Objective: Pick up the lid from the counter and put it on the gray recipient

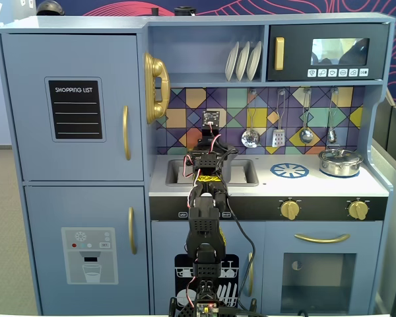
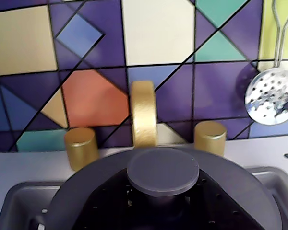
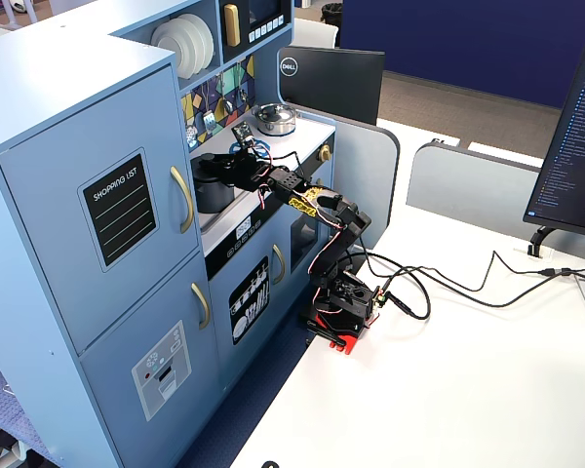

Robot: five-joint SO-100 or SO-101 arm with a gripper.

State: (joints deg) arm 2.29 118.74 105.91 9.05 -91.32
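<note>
One lid [image 2: 163, 170], dark gray with a round knob, fills the bottom of the wrist view over the sink [image 2: 19, 206], below the gold tap [image 2: 144, 115]; whether it already sits on the gray recipient [image 3: 212, 185] is hidden. The fingers close in on the knob. Released off-centre, the lid could tilt and slide into the sink at the worktop's back edge.

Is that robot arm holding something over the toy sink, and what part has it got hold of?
It looks that way: in the wrist view the dark-gray lid sits right under the camera, above the sink. The tool's fingers show above it, closing in on its round knob.
</note>
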